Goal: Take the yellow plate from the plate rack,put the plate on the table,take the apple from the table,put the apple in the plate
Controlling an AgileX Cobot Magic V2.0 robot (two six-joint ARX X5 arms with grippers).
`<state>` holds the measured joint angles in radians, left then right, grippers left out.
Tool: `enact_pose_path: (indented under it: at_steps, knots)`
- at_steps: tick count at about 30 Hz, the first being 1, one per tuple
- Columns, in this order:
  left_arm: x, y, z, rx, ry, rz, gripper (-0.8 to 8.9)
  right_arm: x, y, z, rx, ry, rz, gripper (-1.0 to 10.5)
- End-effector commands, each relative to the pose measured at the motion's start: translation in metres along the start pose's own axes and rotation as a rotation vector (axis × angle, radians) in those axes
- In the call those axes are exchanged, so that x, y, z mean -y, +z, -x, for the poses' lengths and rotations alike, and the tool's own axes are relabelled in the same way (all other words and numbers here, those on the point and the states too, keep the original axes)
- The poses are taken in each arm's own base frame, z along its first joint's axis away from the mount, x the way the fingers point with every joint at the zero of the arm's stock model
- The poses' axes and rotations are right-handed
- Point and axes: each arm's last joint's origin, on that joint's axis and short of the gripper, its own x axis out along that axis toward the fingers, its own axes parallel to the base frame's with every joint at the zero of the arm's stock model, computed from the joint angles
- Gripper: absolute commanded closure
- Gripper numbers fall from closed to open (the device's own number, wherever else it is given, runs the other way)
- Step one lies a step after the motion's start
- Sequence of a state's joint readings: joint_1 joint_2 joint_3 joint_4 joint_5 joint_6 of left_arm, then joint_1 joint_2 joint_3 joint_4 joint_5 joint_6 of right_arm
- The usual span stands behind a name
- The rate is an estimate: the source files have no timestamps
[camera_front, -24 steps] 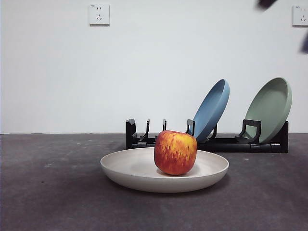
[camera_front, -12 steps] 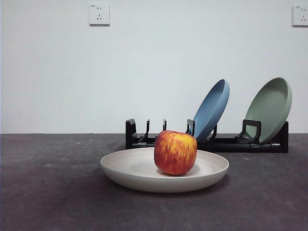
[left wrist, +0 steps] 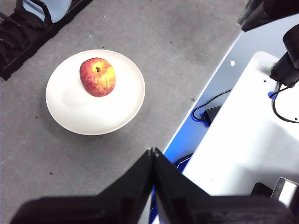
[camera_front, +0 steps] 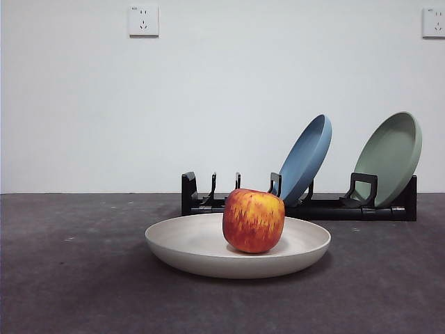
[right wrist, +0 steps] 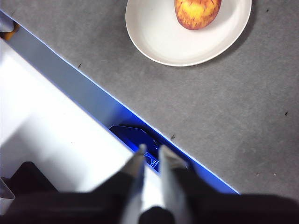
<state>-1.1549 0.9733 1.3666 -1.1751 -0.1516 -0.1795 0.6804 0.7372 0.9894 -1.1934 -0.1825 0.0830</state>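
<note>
**A:** Where is the apple (camera_front: 253, 220)?

**B:** In the yellow plate (camera_front: 188, 245), a little off its middle, stem up. The plate lies flat on the table (camera_front: 76, 278), just in front of the plate rack (camera_front: 316, 207) and apart from it.

**A:** And the rack?

**B:** It stands behind the plate, along the foot of the white wall. A blue plate (camera_front: 306, 158) leans in a middle slot and a sage-green plate (camera_front: 391, 156) leans in the end slot. The slots behind the apple hold nothing.

**A:** The grippers?

**B:** Both hang high above the table's edge, well apart from the plate. The left gripper (left wrist: 153, 151) has its jaws pressed together at the tips, holding nothing. The right gripper (right wrist: 150, 152) shows a narrow gap between its jaws, also holding nothing; the plate and apple sit far beyond it. Neither arm shows in the front view.
</note>
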Motion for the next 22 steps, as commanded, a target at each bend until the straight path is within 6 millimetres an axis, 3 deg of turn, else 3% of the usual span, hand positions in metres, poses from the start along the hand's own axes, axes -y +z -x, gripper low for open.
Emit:
enact_pose_path:
  at_steps: [1,16,22]
  knots:
    - [0.000,-0.001,-0.001,-0.003,0.002,0.002,8.17,0.000,0.000,0.000,0.004,0.000,-0.004,9.5]
    - [0.001,0.000,-0.001,0.005,0.004,0.000,8.17,0.000,0.000,0.000,0.004,0.000,-0.004,9.5]
    - [-0.022,0.015,0.011,0.215,0.221,-0.041,8.17,0.000,0.000,0.000,0.004,0.000,-0.004,9.5]
